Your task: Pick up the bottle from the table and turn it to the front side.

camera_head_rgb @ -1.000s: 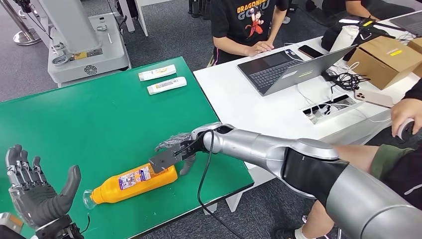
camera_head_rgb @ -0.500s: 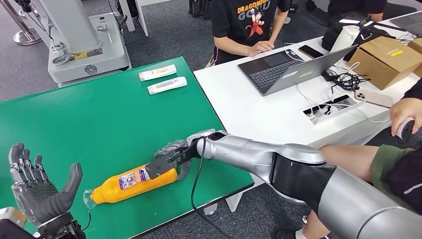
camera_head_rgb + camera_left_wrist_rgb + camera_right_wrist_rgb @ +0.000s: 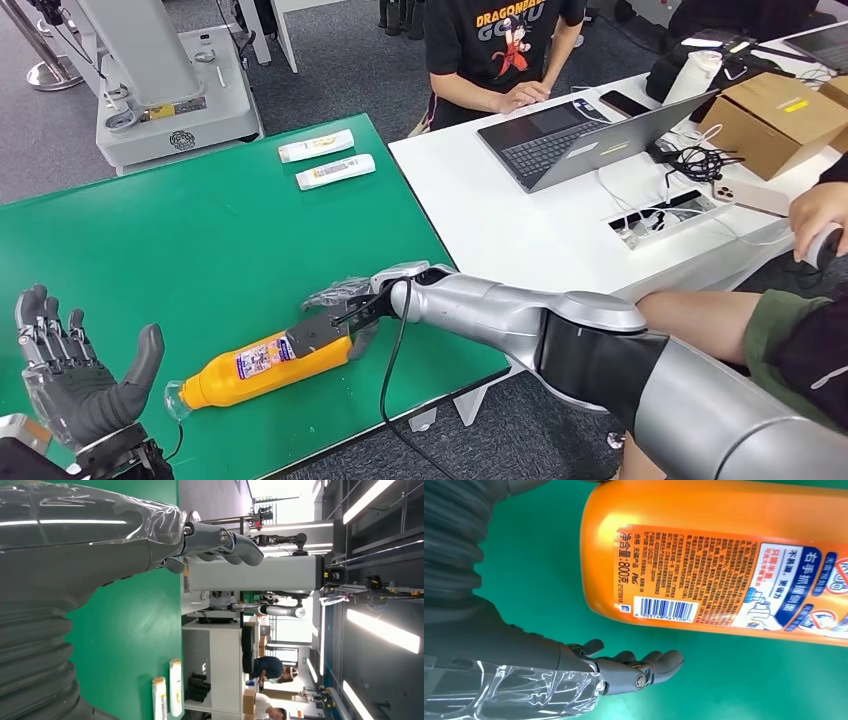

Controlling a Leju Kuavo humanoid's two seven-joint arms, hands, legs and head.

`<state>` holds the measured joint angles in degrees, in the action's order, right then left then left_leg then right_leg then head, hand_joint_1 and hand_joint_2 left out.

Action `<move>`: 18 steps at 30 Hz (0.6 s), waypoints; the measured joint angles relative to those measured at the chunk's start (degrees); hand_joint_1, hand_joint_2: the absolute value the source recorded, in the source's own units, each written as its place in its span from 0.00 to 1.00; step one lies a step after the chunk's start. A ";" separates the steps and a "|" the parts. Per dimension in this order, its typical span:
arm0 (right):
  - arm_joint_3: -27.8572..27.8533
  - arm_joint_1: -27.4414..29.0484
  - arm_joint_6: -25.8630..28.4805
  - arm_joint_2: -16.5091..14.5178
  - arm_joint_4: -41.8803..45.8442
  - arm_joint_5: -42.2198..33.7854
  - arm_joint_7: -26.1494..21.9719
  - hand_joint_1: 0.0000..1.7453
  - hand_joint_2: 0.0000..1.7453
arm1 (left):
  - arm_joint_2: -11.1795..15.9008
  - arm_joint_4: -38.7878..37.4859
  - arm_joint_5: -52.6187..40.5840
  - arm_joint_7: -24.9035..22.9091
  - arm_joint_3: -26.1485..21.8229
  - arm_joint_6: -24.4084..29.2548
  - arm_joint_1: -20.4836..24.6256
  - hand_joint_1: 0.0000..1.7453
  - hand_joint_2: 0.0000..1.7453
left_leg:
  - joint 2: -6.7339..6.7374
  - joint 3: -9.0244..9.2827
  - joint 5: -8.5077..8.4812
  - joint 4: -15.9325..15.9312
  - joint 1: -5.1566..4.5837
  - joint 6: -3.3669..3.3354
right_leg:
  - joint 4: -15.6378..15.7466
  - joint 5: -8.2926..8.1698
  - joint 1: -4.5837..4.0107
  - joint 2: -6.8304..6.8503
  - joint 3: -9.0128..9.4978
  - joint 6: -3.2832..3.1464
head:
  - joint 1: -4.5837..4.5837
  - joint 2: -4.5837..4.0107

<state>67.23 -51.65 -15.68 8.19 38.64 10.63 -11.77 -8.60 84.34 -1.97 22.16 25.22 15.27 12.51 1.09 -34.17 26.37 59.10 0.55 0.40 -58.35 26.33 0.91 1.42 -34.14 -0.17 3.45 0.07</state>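
An orange bottle [image 3: 262, 364] lies on its side on the green table [image 3: 200, 240], clear cap toward my left hand, near the front edge. In the right wrist view the bottle [image 3: 724, 555] shows its back label with a barcode. My right hand [image 3: 338, 312] straddles the bottle's base end. Its fingers [image 3: 644, 667] lie stretched beside the bottle with a strip of green table between them and it. My left hand [image 3: 72, 380] is held up with spread fingers [image 3: 220, 539] at the table's near left, holding nothing.
Two white tubes [image 3: 315, 146] [image 3: 335, 171] lie at the green table's far edge. A white table [image 3: 500, 220] to the right carries a laptop [image 3: 580, 125], cables and a cardboard box [image 3: 775, 120]. People sit around it; one person's leg [image 3: 720, 310] is close to my right arm.
My right hand has slid slightly left and lower, still over and around the bottle's base. The bottle and my left hand have barely moved.
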 joint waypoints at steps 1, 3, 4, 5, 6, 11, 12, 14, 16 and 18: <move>-0.10 0.11 0.38 -0.02 0.01 0.56 -0.14 0.00 1.00 | -0.01 -0.06 0.01 0.00 0.01 -0.01 0.04 0.00 1.00 | 0.00 0.00 0.00 0.00 0.00 0.00 | 0.00 0.00 0.00 0.00 0.00 0.00 | 0.00 0.00; -0.31 0.27 1.06 -0.03 0.06 1.76 -0.29 0.00 1.00 | -0.02 -0.23 0.07 0.00 0.02 -0.02 0.12 0.00 1.00 | 0.00 0.00 0.00 0.00 0.00 0.00 | 0.00 0.00 0.00 0.00 0.00 0.00 | 0.00 0.00; -0.46 0.30 1.28 -0.03 0.14 2.14 -0.31 0.00 1.00 | -0.02 -0.31 0.12 0.01 0.03 -0.03 0.13 0.00 1.00 | 0.00 0.00 0.00 0.00 0.00 0.00 | 0.00 0.00 0.00 0.00 0.00 0.00 | 0.00 0.00; -0.68 0.28 1.41 -0.03 0.27 2.32 -0.30 0.00 1.00 | -0.02 -0.41 0.16 0.01 0.04 -0.06 0.15 0.00 1.00 | 0.00 0.00 0.00 0.00 0.00 0.00 | 0.00 0.00 0.00 0.00 0.00 0.00 | 0.00 0.00; -0.98 0.21 1.43 -0.03 0.47 2.38 -0.28 0.00 1.00 | -0.03 -0.51 0.20 0.02 0.07 -0.11 0.17 0.00 1.00 | 0.01 0.00 0.00 0.00 0.00 0.00 | 0.00 0.00 0.00 -0.01 0.00 0.00 | 0.00 0.00; -2.58 -0.93 0.40 -0.03 2.09 2.28 -0.21 0.00 1.00 | -0.07 -1.17 0.20 0.18 0.42 -0.23 0.49 0.00 1.00 | 0.00 0.00 0.00 0.01 0.00 0.00 | -0.01 0.00 0.00 -0.01 0.00 0.00 | 0.00 0.00; -2.80 -1.17 0.11 -0.03 2.47 2.26 -0.19 0.00 1.00 | -0.10 -1.28 0.20 0.20 0.48 -0.25 0.56 0.00 1.00 | 0.00 0.00 0.00 0.01 0.00 0.00 | -0.01 0.00 0.00 -0.01 0.00 0.00 | 0.00 0.00; -3.16 -1.60 -0.37 -0.03 3.22 2.24 -0.11 0.00 1.00 | -0.21 -1.53 0.23 0.34 0.56 -0.28 0.70 0.00 1.00 | 0.00 0.00 0.00 0.01 0.00 0.00 | -0.01 0.00 0.00 -0.01 0.00 0.00 | 0.00 0.00; -3.52 -2.04 -0.80 -0.04 3.93 2.24 -0.06 0.00 1.00 | -0.27 -1.76 0.26 0.51 0.60 -0.30 0.86 0.00 1.00 | 0.00 0.00 0.00 0.01 0.00 0.00 | -0.01 0.00 0.00 -0.01 0.00 0.00 | -0.01 0.00; -3.79 -2.49 -1.06 -0.05 4.50 2.24 -0.02 0.00 1.00 | -0.29 -1.94 0.26 0.59 0.64 -0.33 1.05 0.00 1.00 | 0.00 0.00 0.00 0.01 0.00 0.00 | -0.01 0.00 0.00 -0.01 0.00 0.00 | 0.00 0.00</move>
<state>63.43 -54.14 -16.74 8.13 43.14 12.87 -11.79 -8.88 82.40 -1.70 22.74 25.86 14.94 13.56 1.09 -34.17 26.37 59.11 0.55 0.40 -58.36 26.32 0.91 1.41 -34.14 -0.17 3.45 0.07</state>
